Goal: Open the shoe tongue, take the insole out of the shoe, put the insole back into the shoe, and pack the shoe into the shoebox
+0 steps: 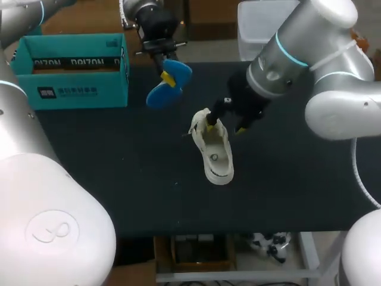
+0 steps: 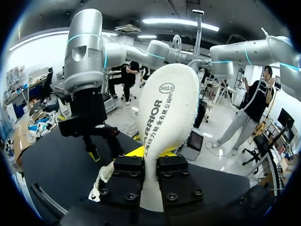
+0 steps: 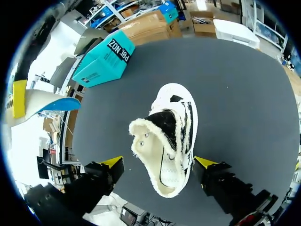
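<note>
The left gripper (image 1: 168, 78) is clamped on the narrow middle of a long insole (image 1: 169, 86), holding it in the air above the dark tabletop (image 1: 107, 179), between the teal cardboard shoebox (image 1: 71, 71) and the shoe. From the head view the insole shows a bright blue underside. In the left wrist view its other face (image 2: 164, 113) is cream, fuzzy-edged and printed with dark lettering, and it stands upright out of the left gripper (image 2: 150, 157).

The cream-white, fleece-lined shoe (image 1: 215, 155) lies near the middle of the tabletop, well apart from the shoebox. In the right wrist view the shoe (image 3: 169, 136) has black patches on its upper, a cream opening and a fluffy tongue flared out to one side.

The right gripper (image 3: 159, 162) hangs over one end of the shoe with its yellow-tipped fingers (image 3: 113, 162) spread wide, one on each side. It grips nothing. Whether a finger brushes the shoe is unclear.

The shoebox (image 3: 106, 59) sits at the tabletop's far left corner, its top open.
</note>
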`<control>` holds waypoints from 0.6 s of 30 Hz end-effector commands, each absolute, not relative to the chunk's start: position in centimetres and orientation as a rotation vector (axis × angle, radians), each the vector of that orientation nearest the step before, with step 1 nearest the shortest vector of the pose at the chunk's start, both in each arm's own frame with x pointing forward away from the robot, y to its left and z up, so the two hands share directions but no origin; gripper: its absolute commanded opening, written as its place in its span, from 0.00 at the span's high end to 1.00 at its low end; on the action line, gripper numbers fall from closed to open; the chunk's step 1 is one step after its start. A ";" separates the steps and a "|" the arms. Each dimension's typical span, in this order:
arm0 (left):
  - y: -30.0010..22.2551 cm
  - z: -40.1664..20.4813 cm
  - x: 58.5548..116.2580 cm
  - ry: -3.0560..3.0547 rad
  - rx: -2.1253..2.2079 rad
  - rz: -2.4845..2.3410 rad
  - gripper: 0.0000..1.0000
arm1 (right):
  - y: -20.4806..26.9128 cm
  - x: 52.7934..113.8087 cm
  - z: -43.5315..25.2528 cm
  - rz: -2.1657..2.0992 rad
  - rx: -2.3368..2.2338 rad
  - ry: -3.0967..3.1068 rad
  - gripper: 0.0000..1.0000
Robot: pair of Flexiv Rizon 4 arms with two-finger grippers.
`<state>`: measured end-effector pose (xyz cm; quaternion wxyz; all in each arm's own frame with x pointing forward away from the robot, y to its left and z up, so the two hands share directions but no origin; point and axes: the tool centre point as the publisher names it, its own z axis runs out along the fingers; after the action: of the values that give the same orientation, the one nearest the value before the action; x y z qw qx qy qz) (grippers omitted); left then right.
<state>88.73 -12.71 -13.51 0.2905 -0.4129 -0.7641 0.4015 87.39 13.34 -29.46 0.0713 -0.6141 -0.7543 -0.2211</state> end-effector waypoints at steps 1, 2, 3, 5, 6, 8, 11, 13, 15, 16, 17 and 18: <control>-13.4 -13.6 87.6 -1.985 -1.180 1.063 1.00 | 11.4 86.1 -27.5 -0.714 -1.800 -2.250 0.00; -13.4 -13.6 87.6 -1.985 -1.180 1.063 1.00 | 11.4 86.1 -27.5 -0.714 -1.800 -2.250 0.00; -13.4 -13.6 87.6 -1.985 -1.180 1.063 1.00 | 11.4 86.1 -27.5 -0.714 -1.800 -2.250 0.00; -13.4 -13.6 87.6 -1.985 -1.180 1.063 1.00 | 11.4 86.1 -27.5 -0.714 -1.800 -2.250 0.00; -13.4 -13.6 87.6 -1.985 -1.180 1.063 1.00 | 11.4 86.1 -27.5 -0.714 -1.800 -2.250 0.00; -13.4 -13.6 87.6 -1.985 -1.180 1.063 1.00 | 11.4 86.1 -27.5 -0.714 -1.800 -2.250 0.00; -13.4 -13.6 87.6 -1.985 -1.180 1.063 1.00 | 11.4 86.1 -27.5 -0.714 -1.800 -2.250 0.00; -13.4 -13.6 87.6 -1.985 -1.180 1.063 1.00 | 11.4 86.1 -27.5 -0.714 -1.800 -2.250 0.00; -13.4 -13.6 87.6 -1.985 -1.180 1.063 1.00 | 11.4 86.5 -27.1 -0.703 -1.764 -2.238 0.00; -13.4 -13.6 87.6 -1.985 -1.180 1.063 1.00 | 11.2 86.8 -26.7 -0.708 -1.776 -2.184 0.00; -13.4 -13.8 87.1 -1.990 -1.197 1.073 1.00 | 11.1 86.8 -26.5 -0.660 -1.788 -2.163 0.00; -13.4 -14.0 86.5 -1.996 -1.225 1.092 1.00 | 11.1 86.7 -26.1 -0.655 -1.783 -2.130 0.00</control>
<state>87.50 -13.42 -13.53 0.2909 -0.4495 -0.7426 0.4023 85.97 11.87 -27.20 0.1104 -0.6170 -0.7396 -0.2450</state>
